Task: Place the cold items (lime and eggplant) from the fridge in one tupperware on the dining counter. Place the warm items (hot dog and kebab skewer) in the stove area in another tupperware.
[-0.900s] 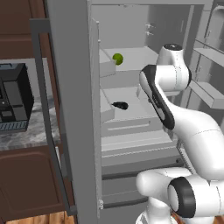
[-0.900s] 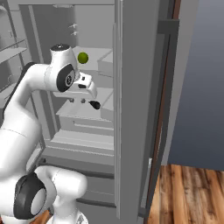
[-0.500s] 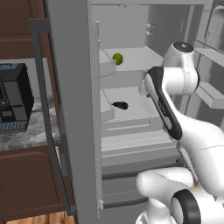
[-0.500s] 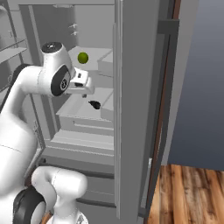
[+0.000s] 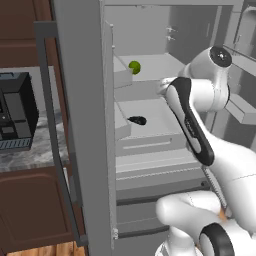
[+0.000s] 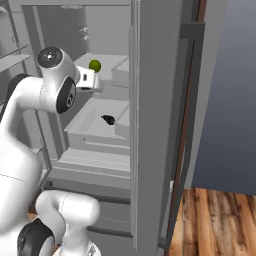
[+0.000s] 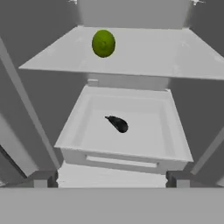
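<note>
My gripper (image 7: 111, 179) has its jaws spread wide, holding nothing. Lime (image 7: 103, 43) sits ahead, above and slightly left on the upper shelf (image 7: 144, 59); eggplant (image 7: 118, 124) lies nearer, straight ahead below it in the drawer (image 7: 127, 151), long axis diagonal.

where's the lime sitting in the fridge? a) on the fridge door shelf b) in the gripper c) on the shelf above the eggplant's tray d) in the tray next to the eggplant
c: the lime rests on the upper shelf, while the eggplant lies in the tray below it.
</note>
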